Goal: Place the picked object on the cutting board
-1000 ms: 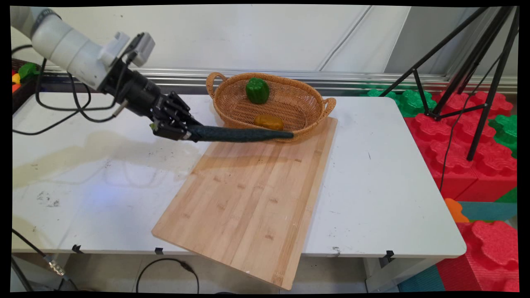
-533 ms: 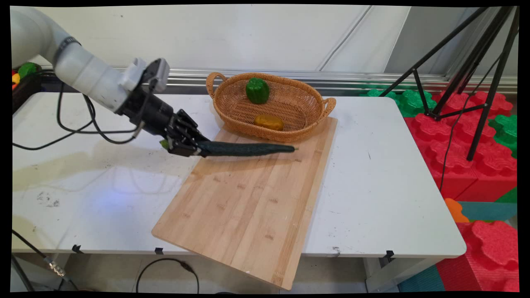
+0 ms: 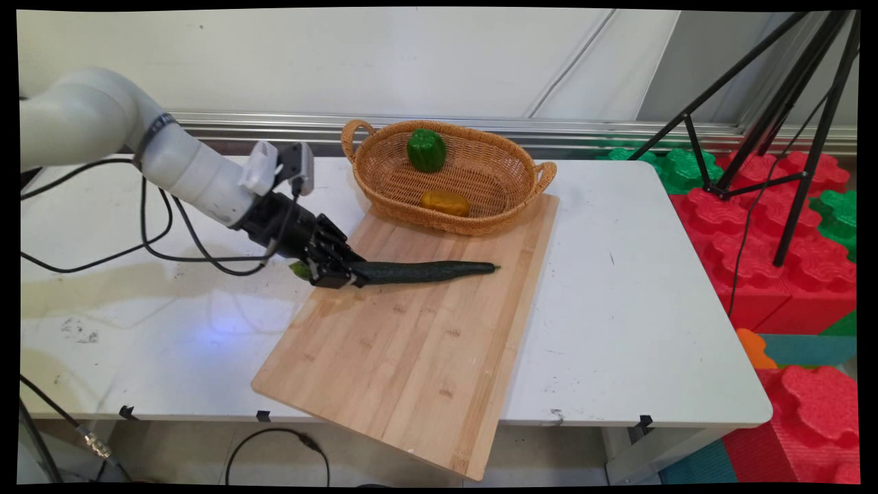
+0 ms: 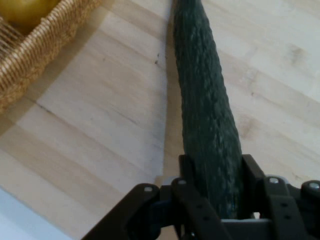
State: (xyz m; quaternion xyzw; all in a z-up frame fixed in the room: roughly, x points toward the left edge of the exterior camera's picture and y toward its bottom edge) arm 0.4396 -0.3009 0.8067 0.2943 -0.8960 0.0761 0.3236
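Here the gripper point(image 3: 337, 274) has its fingers point(image 4: 192, 192) clamped on a cucumber's point(image 3: 425, 272) end. The cucumber is held crosswise just over the cutting board point(image 3: 411, 343), near the basket point(image 3: 480, 223)

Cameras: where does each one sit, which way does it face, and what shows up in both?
Main view: fixed above the table's near side, looking down across it to the wall; the white arm enters from the left, its gripper shut on the cucumber.
Hand view: on the hand, looking along the gripper at the cutting board; black linkage at the bottom.
Shared: cucumber, cutting board, basket.
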